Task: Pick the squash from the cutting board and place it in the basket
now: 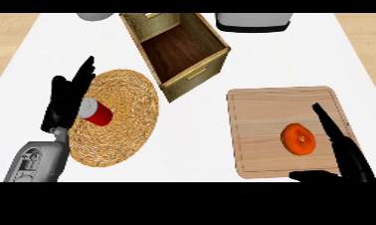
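Note:
An orange round squash [299, 139] lies on the wooden cutting board [268, 114] at the right. My right hand [345, 155] is just right of the squash, fingers straight and pointing away, thumb low near the board's front edge; it is open and apart from the squash. The woven placemat [129, 94] sits at the left, flat and round, with a red and white can [96, 111] on it. My left hand [67, 97] stands open at the placemat's left rim, fingers up.
The basket, an open wooden box [180, 50], lies tilted between placemat and board. A white appliance [253, 21] stands at the back right and a pale object [97, 16] at the back left.

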{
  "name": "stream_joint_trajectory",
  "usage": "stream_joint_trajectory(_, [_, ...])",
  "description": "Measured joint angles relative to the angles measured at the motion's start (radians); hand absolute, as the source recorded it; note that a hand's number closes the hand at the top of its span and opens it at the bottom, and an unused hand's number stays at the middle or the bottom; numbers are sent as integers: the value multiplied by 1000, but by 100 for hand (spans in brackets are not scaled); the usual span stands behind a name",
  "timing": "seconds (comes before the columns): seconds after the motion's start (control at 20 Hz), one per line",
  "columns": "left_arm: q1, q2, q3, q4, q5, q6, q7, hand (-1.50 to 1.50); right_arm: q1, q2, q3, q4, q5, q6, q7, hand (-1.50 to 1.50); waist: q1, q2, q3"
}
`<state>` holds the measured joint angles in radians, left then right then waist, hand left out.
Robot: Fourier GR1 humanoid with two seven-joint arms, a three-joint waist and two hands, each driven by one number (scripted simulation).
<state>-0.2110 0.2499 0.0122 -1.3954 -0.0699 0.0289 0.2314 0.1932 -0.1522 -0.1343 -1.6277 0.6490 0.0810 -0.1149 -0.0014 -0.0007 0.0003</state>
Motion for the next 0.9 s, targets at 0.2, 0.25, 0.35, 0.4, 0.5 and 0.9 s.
stream_joint_trajectory(0.2, [-3, -18, 12, -7, -17, -6, 8, 0, -26, 4, 0, 21, -3, 11, 16, -150, 0, 0, 0])
stream_joint_trajectory(0.25, [11, -22, 11, -28, -20, -8, 18, 0, -27, 6, 4, 25, 1, 9, 15, -150, 0, 0, 0])
stream_joint_trajectory(0.35, [21, -28, 18, -39, -27, -12, 14, 0, -35, 12, 8, 50, 10, -5, 7, -150, 0, 0, 0])
stream_joint_trajectory(0.4, [18, -29, 26, -24, -28, -17, 1, 0, -37, 16, 13, 46, 12, -5, 14, -150, 0, 0, 1])
stream_joint_trajectory(0.5, [7, -35, 32, -7, -38, -18, -11, 0, -54, 5, -6, 97, 2, -15, -19, -150, 0, -1, 1])
stream_joint_trajectory(0.9, [6, -38, 48, -18, -46, -42, 11, 0, -76, 9, 34, 165, 88, -98, -57, 150, 1, -1, -1])
